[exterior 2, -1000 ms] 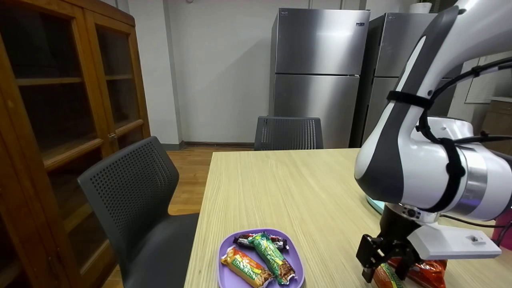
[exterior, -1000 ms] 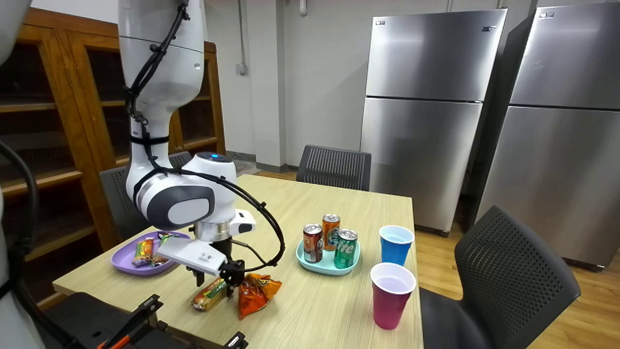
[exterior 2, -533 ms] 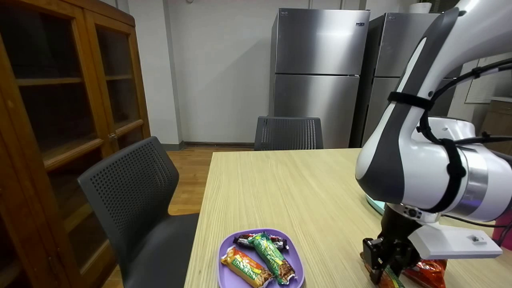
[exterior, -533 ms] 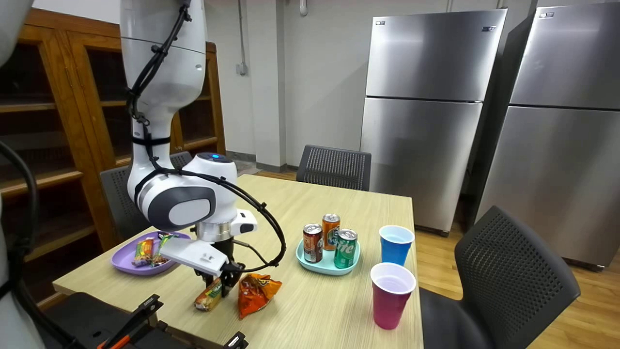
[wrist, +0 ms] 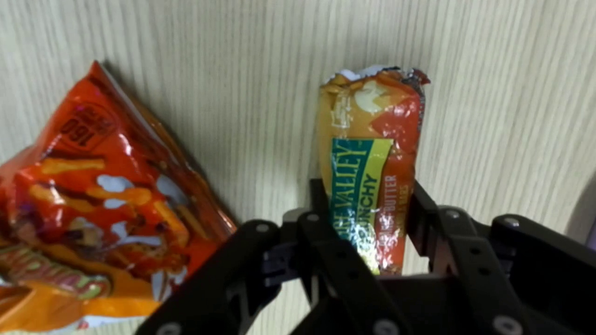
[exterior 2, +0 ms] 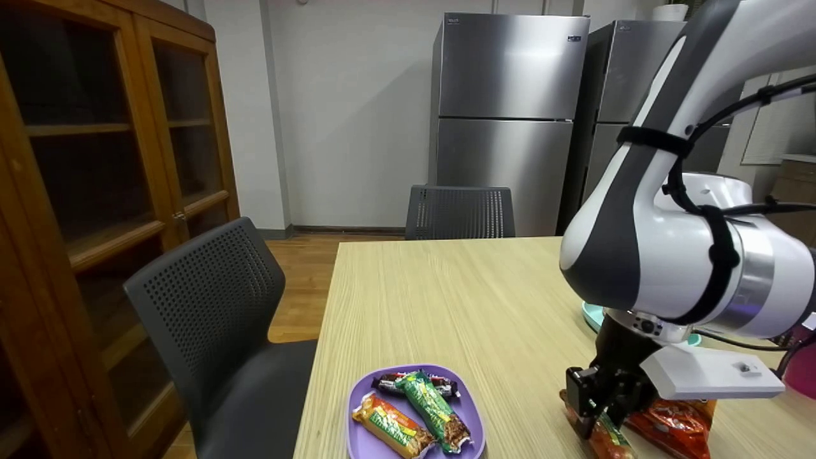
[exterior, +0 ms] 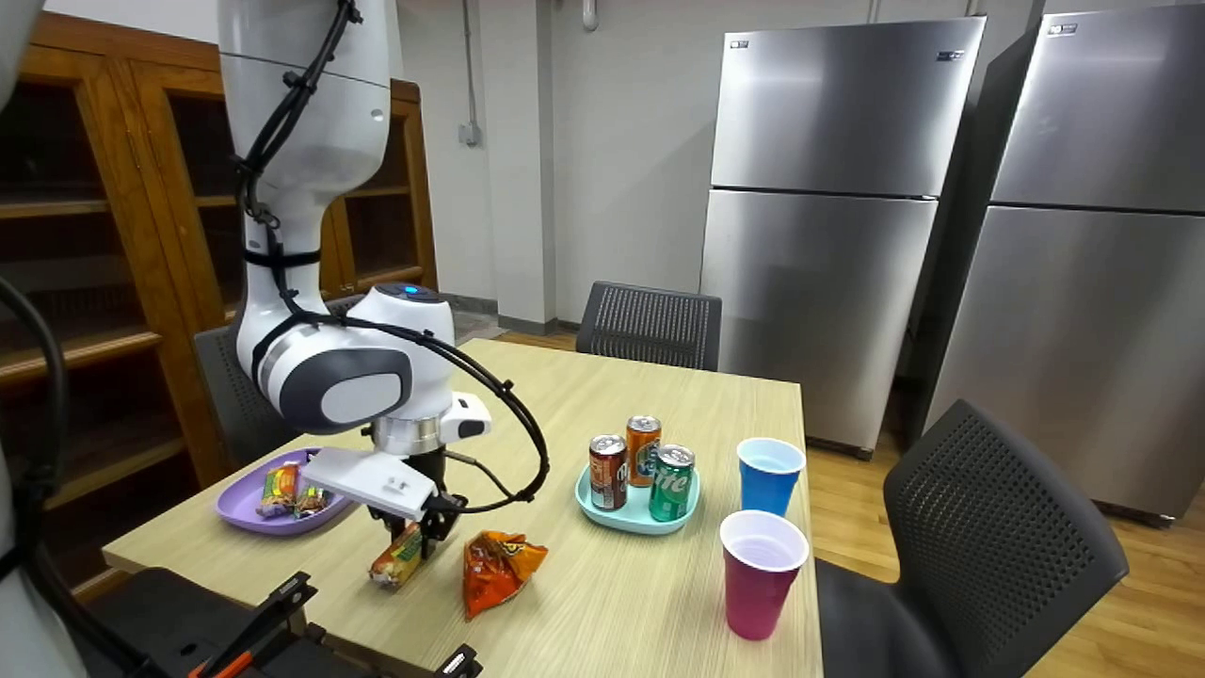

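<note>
At the near left of the pale wood surface [exterior: 612, 603], in an exterior view, the claw [wrist: 368, 207] pointed down over a wrapped granola bar [wrist: 368, 121] and gripped it. Wrist view: fingers [wrist: 421, 216] pressed on both long sides of the bar, "Crunchy" legible on its wrapper. Could not tell whether its underside touched the surface. Just right of it, apart from the claw, lay an orange-red snack bag [exterior: 499, 570]. Left and a little farther, a purple tray [exterior 2: 364, 443] bore three more bars: an orange-and-yellow bar [exterior 2: 392, 426], a green bar [exterior 2: 433, 411] and a dark bar [exterior 2: 449, 387], the green lying partly across the dark. To the right and farther, a teal tray [exterior: 626, 524] carried three upright cans: brown can [exterior: 607, 476], orange can [exterior: 644, 452], green can [exterior: 671, 490]. Along the right edge stood a blue cup [exterior: 767, 494] and, nearer, a pink cup [exterior: 761, 595]. Around: a grey chair [exterior: 650, 330] at the far side, two steel refrigerators [exterior: 819, 311] at far right, a wooden cabinet [exterior: 155, 235] at left.
</note>
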{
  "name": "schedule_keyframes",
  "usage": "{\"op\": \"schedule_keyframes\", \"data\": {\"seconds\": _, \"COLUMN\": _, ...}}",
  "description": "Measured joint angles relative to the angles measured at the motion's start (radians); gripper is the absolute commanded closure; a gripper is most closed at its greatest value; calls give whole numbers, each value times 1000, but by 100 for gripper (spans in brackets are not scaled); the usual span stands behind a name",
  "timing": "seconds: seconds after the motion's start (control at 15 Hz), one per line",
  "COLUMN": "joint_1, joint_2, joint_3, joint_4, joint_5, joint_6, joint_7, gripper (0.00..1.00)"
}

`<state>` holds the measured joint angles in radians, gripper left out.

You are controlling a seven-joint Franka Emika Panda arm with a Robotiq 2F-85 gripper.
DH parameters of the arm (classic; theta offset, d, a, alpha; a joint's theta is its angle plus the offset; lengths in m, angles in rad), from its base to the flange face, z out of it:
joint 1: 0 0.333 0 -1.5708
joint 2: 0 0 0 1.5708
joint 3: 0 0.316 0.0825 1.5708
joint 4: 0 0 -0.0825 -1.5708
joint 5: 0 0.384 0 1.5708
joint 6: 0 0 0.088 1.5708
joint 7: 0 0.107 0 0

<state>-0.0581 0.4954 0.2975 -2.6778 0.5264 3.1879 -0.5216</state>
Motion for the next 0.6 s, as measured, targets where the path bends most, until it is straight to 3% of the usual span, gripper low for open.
{"op": "schedule_keyframes", "data": {"seconds": 0.6, "joint_1": -27, "joint_2": -155, "joint_3": 167, "joint_4": -19, "joint_5": -28, "joint_6": -82, "joint_7": -37, "gripper": 83}}
